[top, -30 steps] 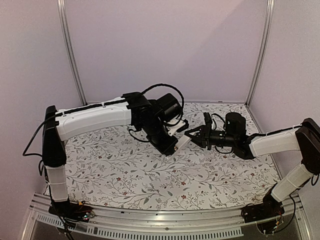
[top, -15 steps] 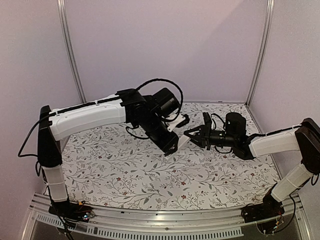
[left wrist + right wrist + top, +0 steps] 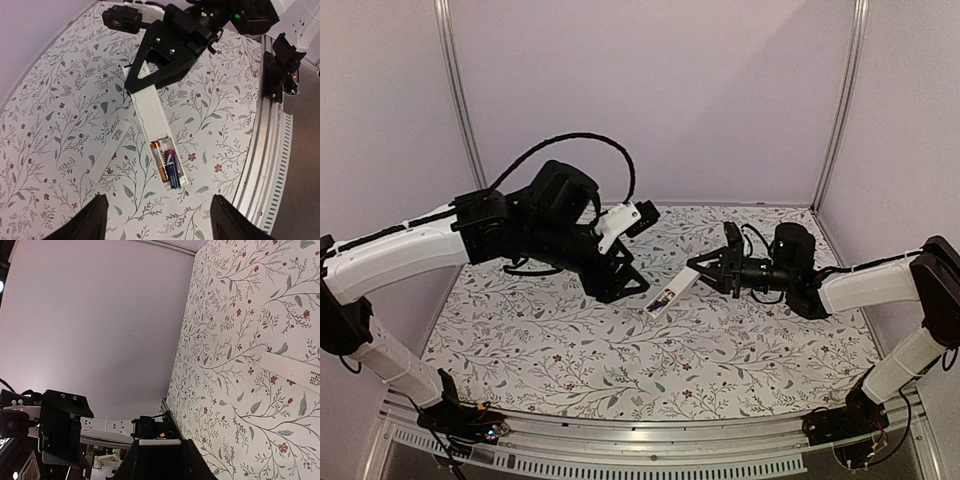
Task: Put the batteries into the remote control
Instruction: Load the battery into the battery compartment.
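Note:
The white remote control (image 3: pixel 151 112) hangs tilted above the table, its back open at the low end. The batteries (image 3: pixel 165 162) lie side by side in that compartment, one gold-toned and one dark blue-black. My right gripper (image 3: pixel 150 82) is shut on the remote's far end, and its grip also shows from above (image 3: pixel 705 272). The remote's end face (image 3: pixel 159 442) sits between the right fingers. My left gripper (image 3: pixel 160 220) stands open and empty, above and clear of the remote (image 3: pixel 663 295). From overhead, the left gripper (image 3: pixel 625 278) is just left of the remote.
A thin flat white cover piece (image 3: pixel 109 151) lies on the floral cloth beside the remote, and the cover (image 3: pixel 295 370) shows in the right wrist view too. A metal rail (image 3: pixel 272 150) runs along the table's near edge. Purple walls close in three sides.
My left gripper has opened and drawn back up and to the left, away from the remote. The remote's low end with its batteries is now uncovered. The right arm has held still.

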Tool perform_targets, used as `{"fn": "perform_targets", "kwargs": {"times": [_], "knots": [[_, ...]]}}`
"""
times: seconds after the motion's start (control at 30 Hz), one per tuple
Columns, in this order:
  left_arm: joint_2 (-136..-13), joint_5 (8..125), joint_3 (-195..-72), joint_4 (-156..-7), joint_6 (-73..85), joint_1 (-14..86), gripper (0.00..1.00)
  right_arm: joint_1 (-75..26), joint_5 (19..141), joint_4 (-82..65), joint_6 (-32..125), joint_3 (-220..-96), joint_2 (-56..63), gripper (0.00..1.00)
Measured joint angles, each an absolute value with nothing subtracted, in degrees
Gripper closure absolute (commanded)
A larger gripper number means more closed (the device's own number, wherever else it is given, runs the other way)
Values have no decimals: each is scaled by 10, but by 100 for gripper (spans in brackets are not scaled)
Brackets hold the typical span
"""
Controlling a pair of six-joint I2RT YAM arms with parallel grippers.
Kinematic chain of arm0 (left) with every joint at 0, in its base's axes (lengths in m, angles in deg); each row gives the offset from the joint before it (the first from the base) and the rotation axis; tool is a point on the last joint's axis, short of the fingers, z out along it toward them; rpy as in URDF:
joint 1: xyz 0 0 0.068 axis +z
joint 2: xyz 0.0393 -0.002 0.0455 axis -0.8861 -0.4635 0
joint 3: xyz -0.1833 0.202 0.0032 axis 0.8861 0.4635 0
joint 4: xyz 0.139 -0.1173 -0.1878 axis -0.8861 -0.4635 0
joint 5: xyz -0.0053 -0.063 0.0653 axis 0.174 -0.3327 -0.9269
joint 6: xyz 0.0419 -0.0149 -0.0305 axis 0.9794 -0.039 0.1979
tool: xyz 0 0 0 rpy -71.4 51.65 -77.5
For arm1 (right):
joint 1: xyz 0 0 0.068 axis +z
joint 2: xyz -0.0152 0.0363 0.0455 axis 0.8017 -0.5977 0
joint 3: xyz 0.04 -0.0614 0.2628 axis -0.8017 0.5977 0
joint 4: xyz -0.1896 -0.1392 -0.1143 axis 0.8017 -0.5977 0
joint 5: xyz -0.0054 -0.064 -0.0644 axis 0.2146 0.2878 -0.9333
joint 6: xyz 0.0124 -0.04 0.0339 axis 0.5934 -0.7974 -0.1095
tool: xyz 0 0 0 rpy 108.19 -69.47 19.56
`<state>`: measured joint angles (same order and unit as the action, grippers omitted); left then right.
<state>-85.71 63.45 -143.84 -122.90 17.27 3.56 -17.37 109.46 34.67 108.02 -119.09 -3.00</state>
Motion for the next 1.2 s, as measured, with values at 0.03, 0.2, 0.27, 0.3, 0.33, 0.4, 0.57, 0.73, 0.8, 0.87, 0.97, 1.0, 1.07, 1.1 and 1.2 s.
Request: {"fn": "perform_targets", "kwargs": {"times": [0.03, 0.2, 0.27, 0.3, 0.33, 0.4, 0.57, 0.73, 0.8, 0.87, 0.97, 1.0, 1.07, 1.1, 1.2], "knots": [[-826, 639, -1407, -1212, 197, 36, 26, -174, 1101, 349, 1081, -1191, -30, 100], [-725, 682, -1322, -1172, 336, 35, 44, -174, 1133, 355, 1086, -1192, -30, 100], [-720, 697, -1316, -1172, 391, 29, 53, -174, 1143, 355, 1090, -1193, -30, 100], [-723, 698, -1316, -1173, 417, 25, 56, -174, 1147, 355, 1091, -1194, -30, 100], [-729, 697, -1315, -1175, 440, 19, 60, -174, 1151, 355, 1093, -1194, -30, 100], [-743, 693, -1315, -1181, 484, 0, 65, -174, 1158, 356, 1096, -1195, -30, 100], [-776, 694, -1315, -1187, 546, -24, 72, -174, 1168, 357, 1107, -1195, -30, 100], [-784, 693, -1315, -1184, 582, -27, 75, -173, 1175, 358, 1113, -1200, -30, 100], [-789, 692, -1315, -1184, 591, -27, 77, -173, 1177, 359, 1115, -1203, -30, 100], [-797, 689, -1315, -1182, 600, -28, 79, -172, 1178, 361, 1117, -1203, -30, 100], [-806, 681, -1315, -1181, 608, -28, 81, -172, 1180, 361, 1118, -1203, -30, 100], [-808, 679, -1316, -1181, 610, -28, 81, -171, 1180, 361, 1118, -1203, -30, 100], [-811, 674, -1317, -1180, 612, -28, 82, -170, 1180, 362, 1119, -1204, -30, 100], [-811, 671, -1317, -1178, 612, -28, 82, -169, 1181, 362, 1119, -1204, -30, 100], [-811, 663, -1319, -1172, 612, -28, 83, -167, 1181, 362, 1119, -1204, -30, 100]]}}
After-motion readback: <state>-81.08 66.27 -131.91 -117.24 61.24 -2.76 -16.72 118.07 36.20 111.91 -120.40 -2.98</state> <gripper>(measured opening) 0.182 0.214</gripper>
